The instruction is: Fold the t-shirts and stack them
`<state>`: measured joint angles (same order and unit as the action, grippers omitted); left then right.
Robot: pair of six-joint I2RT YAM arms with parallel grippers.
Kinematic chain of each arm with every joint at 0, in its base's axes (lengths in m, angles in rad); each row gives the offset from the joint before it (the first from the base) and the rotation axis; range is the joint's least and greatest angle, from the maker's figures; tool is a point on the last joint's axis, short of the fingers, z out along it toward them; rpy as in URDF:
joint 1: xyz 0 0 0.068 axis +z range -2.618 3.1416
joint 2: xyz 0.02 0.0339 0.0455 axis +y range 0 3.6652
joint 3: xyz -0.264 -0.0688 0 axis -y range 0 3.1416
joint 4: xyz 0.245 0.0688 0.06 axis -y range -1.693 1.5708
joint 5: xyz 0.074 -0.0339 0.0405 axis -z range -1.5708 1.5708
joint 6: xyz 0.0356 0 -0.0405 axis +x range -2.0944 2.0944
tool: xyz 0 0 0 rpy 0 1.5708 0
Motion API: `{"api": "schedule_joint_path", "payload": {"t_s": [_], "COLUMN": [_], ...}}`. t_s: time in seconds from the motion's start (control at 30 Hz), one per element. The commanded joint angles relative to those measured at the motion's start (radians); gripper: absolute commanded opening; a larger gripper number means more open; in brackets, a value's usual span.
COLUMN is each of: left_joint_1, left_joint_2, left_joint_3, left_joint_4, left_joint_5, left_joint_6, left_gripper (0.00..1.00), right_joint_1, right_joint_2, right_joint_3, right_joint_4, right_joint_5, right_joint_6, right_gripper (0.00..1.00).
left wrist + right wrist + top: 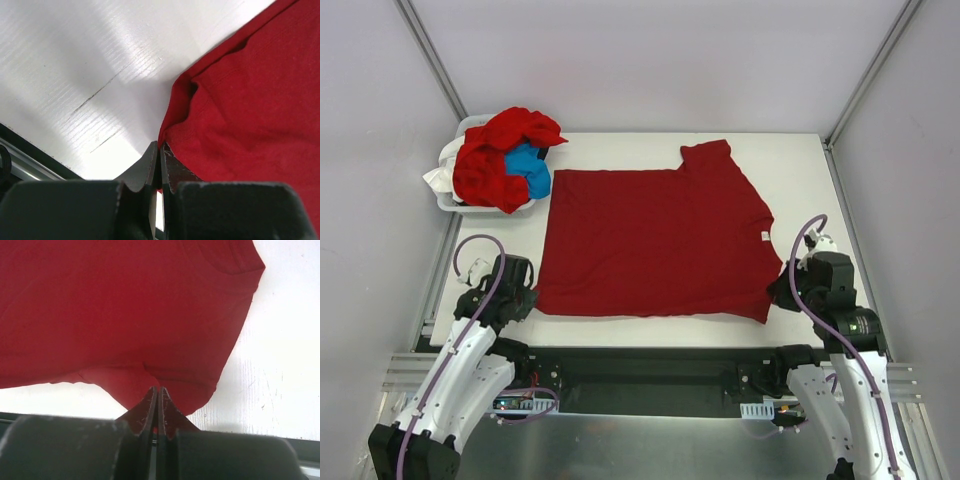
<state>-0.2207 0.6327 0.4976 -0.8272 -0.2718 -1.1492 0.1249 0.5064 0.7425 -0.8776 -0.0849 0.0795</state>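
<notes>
A red shirt [650,240] lies spread flat on the white bench [800,160]. Its neck points to the right, where a small white label [763,236] shows, and its hem is to the left. One sleeve sticks out toward the far edge and the other lies at the near right corner.

Both arms rise from their bases at the near edge and reach a short way forward. Each is bent low, with its wrist tipped down to the bench and a purple cable looped over it. The left arm leans inward, and the left claw [528,300] sits at the shirt's near left corner. In the left wrist view its fingers [150,167] are pressed together with the hem corner caught between their tips, and the cloth bunches into a small fold just beyond them.

The right arm leans inward the other way, putting the right claw [777,296] on the near sleeve. Its fingers [167,412] are likewise closed, pinching the sleeve's edge, with red cloth on both sides of the tips.

At the far left corner a white basket [445,195] holds a crumpled red pile [485,165], with a blue shirt [530,170] partly showing beneath it.
</notes>
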Motion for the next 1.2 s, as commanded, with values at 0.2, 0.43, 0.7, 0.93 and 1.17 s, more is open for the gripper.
{"api": "schedule_joint_path", "payload": {"t_s": [0.2,0.43,0.7,0.93,1.17], "left_joint_1": [0.021,0.024,0.043,0.058,0.072], "left_joint_2": [0.070,0.048,0.094,0.260,0.337], "left_joint_3": [0.009,0.007,0.057,0.179,0.223], "left_joint_4": [0.005,0.005,0.036,0.063,0.082], "left_joint_5": [-0.023,-0.029,-0.033,-0.055,-0.061], "left_joint_6": [-0.061,-0.044,-0.026,0.013,0.028], "left_gripper": [0.00,0.00,0.00,0.00,0.00], "right_joint_1": [0.005,0.005,0.005,0.005,0.005], "right_joint_2": [-0.006,0.000,0.075,0.181,0.273], "right_joint_3": [0.003,-0.008,0.035,0.081,0.120], "right_joint_4": [0.051,0.065,0.130,0.207,0.252], "right_joint_5": [0.027,0.030,0.050,0.056,0.063], "right_joint_6": [0.028,0.028,-0.001,-0.058,-0.135], "right_gripper": [0.01,0.01,0.01,0.01,0.01]}}
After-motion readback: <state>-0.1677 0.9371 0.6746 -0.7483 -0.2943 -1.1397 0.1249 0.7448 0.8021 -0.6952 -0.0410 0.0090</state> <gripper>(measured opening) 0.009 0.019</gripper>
